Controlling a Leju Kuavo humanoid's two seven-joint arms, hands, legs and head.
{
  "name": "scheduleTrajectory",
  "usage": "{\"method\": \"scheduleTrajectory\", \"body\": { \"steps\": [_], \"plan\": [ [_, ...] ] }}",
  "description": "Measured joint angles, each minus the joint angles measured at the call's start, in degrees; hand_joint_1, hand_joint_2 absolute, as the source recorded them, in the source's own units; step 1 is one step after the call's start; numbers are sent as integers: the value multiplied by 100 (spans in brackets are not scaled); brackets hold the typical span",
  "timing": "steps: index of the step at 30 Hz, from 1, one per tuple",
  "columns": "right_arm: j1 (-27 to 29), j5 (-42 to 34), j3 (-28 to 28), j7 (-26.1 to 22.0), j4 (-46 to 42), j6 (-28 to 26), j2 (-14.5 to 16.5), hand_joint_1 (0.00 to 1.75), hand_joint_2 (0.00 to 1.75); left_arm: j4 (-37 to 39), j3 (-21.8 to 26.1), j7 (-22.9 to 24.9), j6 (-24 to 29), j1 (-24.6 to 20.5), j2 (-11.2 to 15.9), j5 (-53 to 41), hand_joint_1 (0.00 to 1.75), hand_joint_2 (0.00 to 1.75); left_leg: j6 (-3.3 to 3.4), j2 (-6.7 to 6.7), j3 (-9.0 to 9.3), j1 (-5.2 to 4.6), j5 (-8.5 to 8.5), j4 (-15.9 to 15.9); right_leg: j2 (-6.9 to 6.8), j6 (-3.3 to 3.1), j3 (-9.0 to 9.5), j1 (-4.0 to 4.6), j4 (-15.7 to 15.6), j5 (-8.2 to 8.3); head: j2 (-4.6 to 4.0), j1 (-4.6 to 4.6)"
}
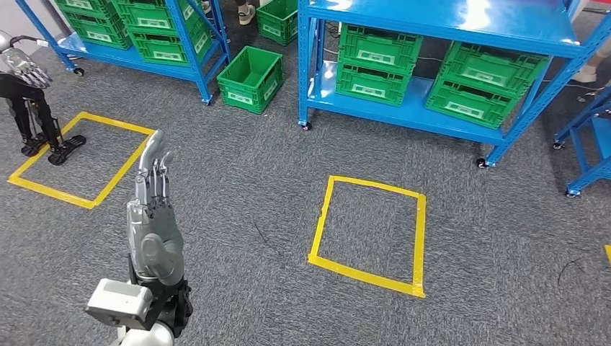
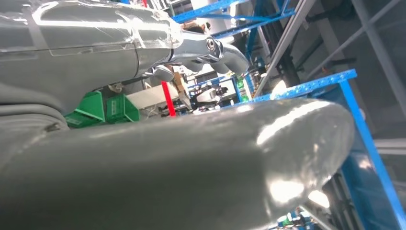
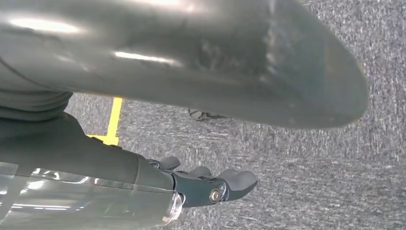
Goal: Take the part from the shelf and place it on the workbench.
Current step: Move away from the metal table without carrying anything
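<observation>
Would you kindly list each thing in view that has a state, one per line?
left hand: raised over the carpet, fingers straight, holding nothing.
right hand: above the carpet, fingers extended, holding nothing.
green crate on the floor: open-topped, empty, between the two shelves.
crates on the right shelf: stacked in twos on the lower level.
yellow taped square: nothing inside.

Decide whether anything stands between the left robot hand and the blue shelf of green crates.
Nothing visible does: only carpet lies between the left robot hand and the blue shelf. A loose green crate sits on the floor, left of that shelf.
</observation>
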Motion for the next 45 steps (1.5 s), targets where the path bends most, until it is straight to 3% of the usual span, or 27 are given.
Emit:
{"method": "scheduleTrajectory", "body": {
  "steps": [2,4,7,9,10,11,13,14,15,17,20,23,24,25,26,28,29,31,33,35,37,39,40,41,43,45],
  "plan": [
    [5,0,-2,1,0,-1,-3,0,0,-1,-2,1,0,4,1,-2,0,0,124,-6,28,-5,-91,-137,10,59,-59,2,47,33,0,5],
    [19,0,-2,2,-1,0,-1,0,0,1,-2,1,0,7,1,-2,0,0,232,-3,-6,1,-57,-157,12,115,-138,-11,192,-77,0,26],
    [29,0,-1,3,-1,-1,7,0,0,2,-3,2,0,8,-1,-2,0,0,314,3,-76,-14,21,-158,11,192,-480,-21,1123,-660,0,55],
    [32,0,-1,3,0,0,6,0,0,3,-4,5,0,11,0,-2,0,0,325,5,-113,-43,51,-153,12,185,-617,-17,1624,-857,0,55],
    [33,0,-1,3,0,0,8,0,0,3,-4,10,0,11,0,3,0,0,327,4,-120,-59,59,-152,13,156,-552,-10,1583,-792,0,55],
    [32,0,-1,3,0,0,9,0,0,3,-5,18,0,9,0,16,0,0,328,3,-118,-77,62,-152,14,108,-398,3,1339,-639,0,55],
    [29,0,-1,3,0,0,0,0,0,4,-10,42,0,3,0,85,0,0,322,3,-114,-112,62,-151,16,-43,14,54,587,-308,0,49],
    [27,0,-1,3,-1,0,-7,0,0,7,-16,54,0,0,1,134,0,0,308,3,-124,-119,64,-148,15,-112,157,81,297,-221,0,48],
    [21,0,-1,3,-1,0,-15,0,0,14,-22,63,0,-3,1,181,0,0,289,5,-142,-119,68,-147,15,-164,232,104,127,-196,0,48],
    [13,0,-2,2,-1,-1,-24,0,0,27,-40,71,0,-16,4,287,0,0,233,9,-170,-117,82,-161,13,-206,255,111,16,-218,0,55],
    [15,0,-1,1,-1,0,-23,0,0,45,-73,69,0,-69,36,481,0,0,148,9,-283,-125,-108,76,-11,-215,337,55,-179,-175,0,32],
    [29,-6,-1,-1,0,0,-17,0,0,86,-109,121,0,-93,78,664,0,0,61,2,-798,-79,-547,1049,-15,-229,354,43,-206,-162,0,6],
    [39,-11,-2,-3,0,0,-14,0,0,109,-119,196,0,-93,96,767,0,0,35,4,-932,-65,-570,1265,-13,-225,353,42,-197,-169,0,4],
    [49,-21,-2,-7,0,1,-11,0,0,144,-126,288,0,-96,113,887,0,0,12,7,-977,-53,-480,1289,-9,-214,353,37,-183,-178,0,4],
    [56,-32,-3,-11,0,4,-7,0,0,198,-132,376,0,-100,127,1007,0,0,-6,13,-915,-40,-292,1107,0,-195,352,28,-158,-193,0,4],
    [61,-49,-4,-18,0,10,2,0,0,337,-136,458,0,-109,140,1170,0,0,-25,22,-618,-18,81,448,21,-137,334,16,-76,-243,0,3],
    [61,-52,-4,-20,0,13,4,0,0,403,-138,463,0,-118,142,1208,0,0,0,23,-506,-14,169,201,33,-104,309,20,-20,-271,0,2],
    [64,-54,-5,-22,0,13,3,0,0,511,-143,463,0,-135,145,1239,0,0,82,16,-457,-25,160,52,45,-46,258,33,48,-294,0,9],
    [80,-61,-4,-26,-1,22,7,0,0,620,-143,538,0,-143,151,1250,0,87,167,12,-478,-21,189,43,48,-5,235,25,75,-304,0,14],
    [92,-72,-2,-40,-2,46,14,0,0,757,-123,803,0,-151,153,1340,0,175,224,16,-485,-8,215,33,44,53,150,4,285,-466,0,32],
    [94,-84,-3,-49,-1,61,17,0,0,1019,-88,1335,-15,-202,154,1647,0,175,260,20,-500,-4,229,31,39,117,-111,-20,892,-810,0,56],
    [96,-77,-3,-11,0,61,16,0,87,1529,-72,1827,-130,-336,159,2237,0,175,278,14,-522,-7,239,33,38,139,-386,-31,1490,-1032,0,59],
    [92,-67,-3,21,0,62,16,0,131,1891,-73,1905,-236,-425,160,2604,0,175,281,8,-529,-10,242,33,38,132,-421,-31,1555,-994,0,59],
    [84,-57,-3,57,0,62,17,0,175,2315,-76,1808,-344,-519,149,2984,0,175,282,1,-531,-14,245,33,39,112,-354,-29,1405,-850,0,59],
    [57,-50,-3,110,0,58,16,0,175,3273,-81,1281,-479,-732,76,3675,0,175,273,-10,-532,-20,252,31,40,45,-21,-16,699,-466,0,60],
    [33,-51,-3,145,-1,40,16,0,175,4301,-74,575,-478,-959,-63,4278,0,175,227,-23,-559,-25,270,31,44,-19,221,14,154,-296,0,63]
  ]
}}
